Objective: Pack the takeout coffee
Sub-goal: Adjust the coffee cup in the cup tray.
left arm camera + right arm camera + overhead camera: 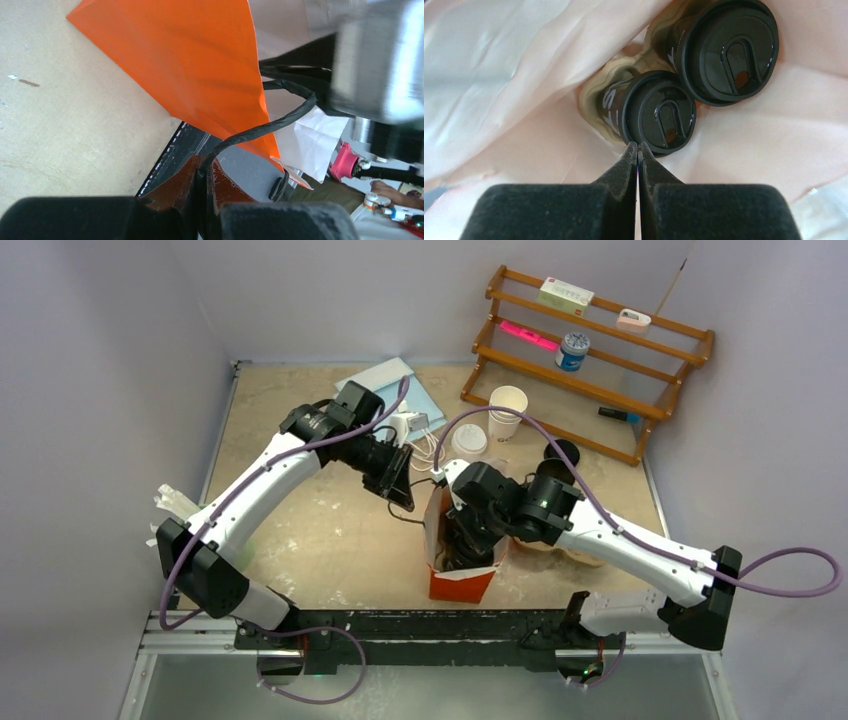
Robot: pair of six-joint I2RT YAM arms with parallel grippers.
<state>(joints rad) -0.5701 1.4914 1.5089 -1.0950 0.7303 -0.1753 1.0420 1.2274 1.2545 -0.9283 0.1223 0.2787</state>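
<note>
Coffee cups [659,117] crowd bag [524,75]; right gripper [638,147] clenched empty, left gripper [204,170] grasping handle [270,125].

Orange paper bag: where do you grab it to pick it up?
On the orange paper bag, grab the black twisted-cord handle, coming down from above its open top. That thin loop stands clear of the paper wall, so a pincer can close round it; the left pincer pinches it there. The flat sides would probably just crumple.
</note>
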